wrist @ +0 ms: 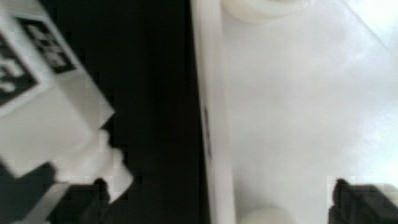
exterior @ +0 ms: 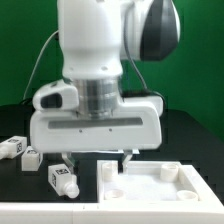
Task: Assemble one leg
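Legs number three in the exterior view, all lying on the black desk (exterior: 20,205) in the lower left of the frame. The far leg (exterior: 12,147) sits at the frame's left edge. The middle leg (exterior: 30,158) is just beside it and a little lower. The near leg (exterior: 63,180) lies lower again, apart from those two and close to the left edge of the panel (exterior: 150,192). Each is a short, stubby white peg with black-and-white square tags on its sides, and none stands upright.

One panel shows, white and flat, filling the lower right of the frame. Two of its round corner fittings are visible along its far edge.

One arm (exterior: 95,45) fills the centre of the frame, coming straight down from the top with its wrist vertical. The claw (exterior: 97,158) points at the desk, between the near leg and the panel's left far corner, and holds nothing. Its tips do not touch the desk.

In the wrist view one leg (wrist: 45,110) shows, white with tags on its side, parted from the panel (wrist: 302,110) by a dark strip of desk. The claw (wrist: 222,200) is spread wide, with its dark fingertips (wrist: 80,198) well apart, one over the leg's side and one over the panel.
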You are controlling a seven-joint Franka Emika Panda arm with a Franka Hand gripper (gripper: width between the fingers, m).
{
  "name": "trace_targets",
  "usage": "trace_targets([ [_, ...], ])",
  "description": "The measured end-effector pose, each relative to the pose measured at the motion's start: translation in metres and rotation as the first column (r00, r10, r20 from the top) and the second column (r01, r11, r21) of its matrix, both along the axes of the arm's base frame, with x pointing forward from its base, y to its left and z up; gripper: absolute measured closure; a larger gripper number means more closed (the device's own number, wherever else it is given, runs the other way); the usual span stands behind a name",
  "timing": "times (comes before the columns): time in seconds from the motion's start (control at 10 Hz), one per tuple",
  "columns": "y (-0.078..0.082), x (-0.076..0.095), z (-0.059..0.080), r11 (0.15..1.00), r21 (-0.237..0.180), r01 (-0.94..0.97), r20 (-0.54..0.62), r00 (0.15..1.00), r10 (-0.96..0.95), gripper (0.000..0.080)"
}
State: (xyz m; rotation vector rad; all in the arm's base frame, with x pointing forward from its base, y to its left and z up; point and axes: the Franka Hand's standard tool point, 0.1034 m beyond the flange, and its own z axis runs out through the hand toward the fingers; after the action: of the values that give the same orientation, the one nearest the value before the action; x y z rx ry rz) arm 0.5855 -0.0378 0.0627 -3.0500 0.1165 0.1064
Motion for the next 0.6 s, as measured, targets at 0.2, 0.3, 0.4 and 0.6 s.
trace_targets([
  [0.2,-0.0209,-0.0073,0.0129,0.999,-0.001,0.040,0.003,0.999,-0.040,0.0156],
  [0.3,-0.0207,-0.0082,0.0113,0.999,-0.001,0.040,0.000,0.999,-0.040,0.0151],
  [0.4,-0.0200,-0.0079,0.0115,0.999,-0.001,0.038,0.001,0.999,-0.038,0.0150],
  [0.6,-0.0220,-0.0092,0.0100,0.999,-0.002,0.032,-0.001,0.999,-0.032,0.0150],
])
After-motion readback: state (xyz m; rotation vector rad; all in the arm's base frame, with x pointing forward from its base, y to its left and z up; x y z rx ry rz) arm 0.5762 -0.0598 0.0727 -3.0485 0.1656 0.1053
